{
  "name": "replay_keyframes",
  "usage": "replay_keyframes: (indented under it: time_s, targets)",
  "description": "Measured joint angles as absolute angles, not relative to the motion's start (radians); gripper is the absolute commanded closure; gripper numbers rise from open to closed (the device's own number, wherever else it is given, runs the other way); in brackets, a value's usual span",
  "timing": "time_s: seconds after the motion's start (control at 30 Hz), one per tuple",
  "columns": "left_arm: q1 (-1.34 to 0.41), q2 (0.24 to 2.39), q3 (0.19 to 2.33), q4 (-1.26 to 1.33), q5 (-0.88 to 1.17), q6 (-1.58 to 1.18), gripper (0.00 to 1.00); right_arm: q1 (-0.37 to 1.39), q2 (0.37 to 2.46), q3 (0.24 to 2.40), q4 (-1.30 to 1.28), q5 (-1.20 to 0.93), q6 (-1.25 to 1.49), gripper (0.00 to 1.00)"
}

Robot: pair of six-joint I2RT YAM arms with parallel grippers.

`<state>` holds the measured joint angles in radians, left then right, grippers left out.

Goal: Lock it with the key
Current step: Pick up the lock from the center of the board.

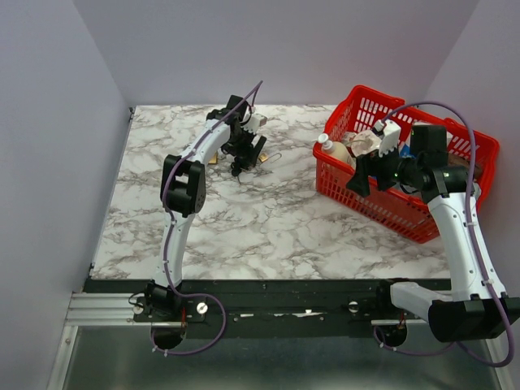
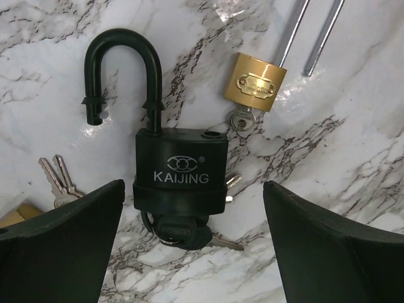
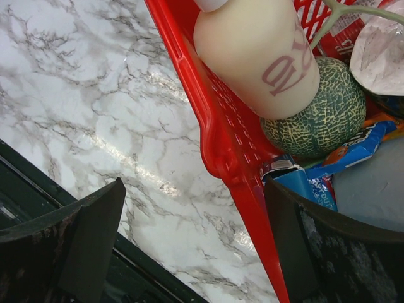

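L tool (image 2: 192, 184) spread over black padlock (image 2: 180, 154), shackle open; R tool (image 3: 194, 183) spread by basket (image 3: 221, 126).

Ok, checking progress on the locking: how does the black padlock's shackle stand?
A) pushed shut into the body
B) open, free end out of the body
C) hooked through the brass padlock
B: the black padlock has its shackle raised, free end clear of the body.

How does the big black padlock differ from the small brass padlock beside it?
The black padlock is larger than the brass padlock. The black one's shackle is short, thick and open; the brass one's is long, thin and silver. Both lie flat on the marble table, each with a key in its bottom.
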<state>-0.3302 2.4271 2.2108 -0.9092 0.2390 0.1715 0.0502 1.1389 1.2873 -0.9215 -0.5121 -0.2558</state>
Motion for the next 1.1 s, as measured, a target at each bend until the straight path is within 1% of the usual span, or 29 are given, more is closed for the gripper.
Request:
replay_keyframes:
  time_s: [0.2, 0.27, 0.3, 0.4, 0.6, 0.83, 0.87, 0.9, 0.97, 1.0, 1.07, 1.1]
  targets:
    - [-0.331, 2.484, 2.255, -0.904, 0.221, 0.166, 0.01, 0.05, 1.139, 1.287, -0.924, -0.512, -0.256, 0.0]
    - [-0.33, 2.495, 2.274, -0.902, 0.22, 0.163, 0.03, 0.05, 1.139, 1.287, -0.925, -0.512, -0.256, 0.0]
    - [-0.33, 2.497, 2.28, -0.902, 0.221, 0.162, 0.07, 0.05, 1.139, 1.287, -0.926, -0.512, -0.256, 0.0]
    - [-0.331, 2.501, 2.284, -0.898, 0.22, 0.153, 0.15, 0.05, 1.139, 1.287, -0.929, -0.512, -0.256, 0.0]
    - [-0.33, 2.498, 2.268, -0.885, 0.213, 0.144, 0.14, 0.05, 1.14, 1.288, -0.929, -0.512, -0.256, 0.0]
    - [-0.334, 2.474, 2.219, -0.865, 0.143, 0.157, 0.18, 0.05, 1.158, 1.304, -0.93, -0.513, -0.256, 0.0]
    - [-0.334, 2.474, 2.217, -0.864, 0.137, 0.159, 0.19, 0.05, 1.159, 1.304, -0.93, -0.513, -0.256, 0.0]
    - [-0.334, 2.472, 2.211, -0.86, 0.131, 0.161, 0.25, 0.05, 1.159, 1.304, -0.93, -0.513, -0.256, 0.0]
    - [-0.334, 2.467, 2.201, -0.854, 0.129, 0.164, 0.31, 0.05, 1.159, 1.306, -0.93, -0.513, -0.256, 0.0]
    - [-0.334, 2.465, 2.196, -0.851, 0.126, 0.168, 0.38, 0.05, 1.159, 1.307, -0.93, -0.513, -0.256, 0.0]
    - [-0.334, 2.463, 2.193, -0.849, 0.124, 0.171, 0.41, 0.05, 1.159, 1.309, -0.93, -0.513, -0.256, 0.0]
    - [-0.334, 2.462, 2.193, -0.847, 0.124, 0.169, 0.45, 0.05, 1.16, 1.31, -0.93, -0.513, -0.256, 0.0]
